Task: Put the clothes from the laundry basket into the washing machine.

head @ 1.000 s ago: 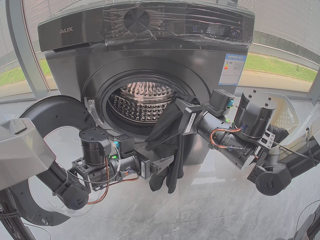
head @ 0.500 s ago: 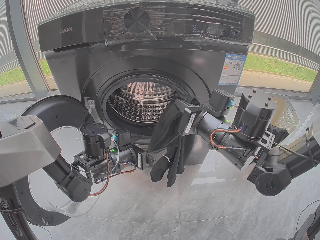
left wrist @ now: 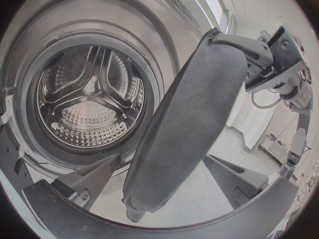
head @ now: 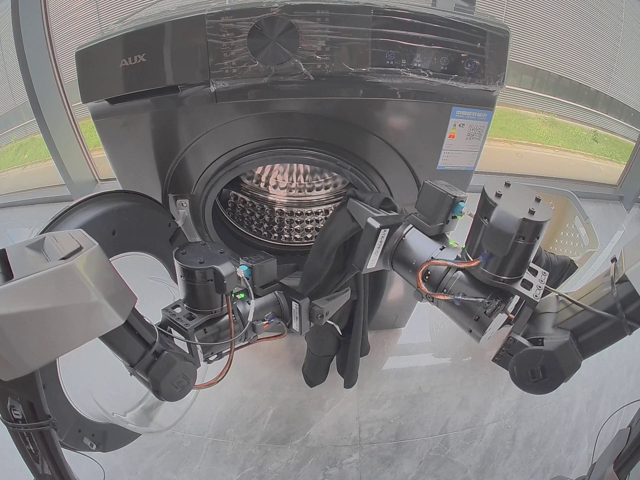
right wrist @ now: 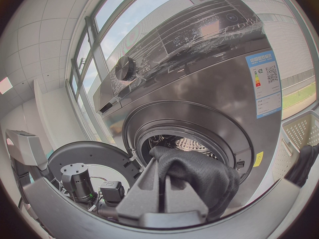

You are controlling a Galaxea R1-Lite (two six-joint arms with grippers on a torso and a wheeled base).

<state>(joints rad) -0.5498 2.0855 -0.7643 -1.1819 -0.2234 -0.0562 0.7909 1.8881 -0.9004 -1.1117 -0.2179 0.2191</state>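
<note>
A black garment hangs in front of the washing machine's open drum, its lower end dangling above the floor. My right gripper is shut on the garment's top edge, just right of the drum opening; in the right wrist view the cloth bunches over the shut gripper. My left gripper stands open lower down at the hanging part. In the left wrist view the garment passes between the spread left gripper fingers, and I cannot tell whether they touch it.
The round machine door is swung open at the left, behind my left arm. A white laundry basket stands to the right of the machine, with another dark cloth over its rim. Grey tiled floor lies in front.
My left gripper has moved right, closing in on the hanging garment, which now lies between its fingers. The right arm has barely moved.
</note>
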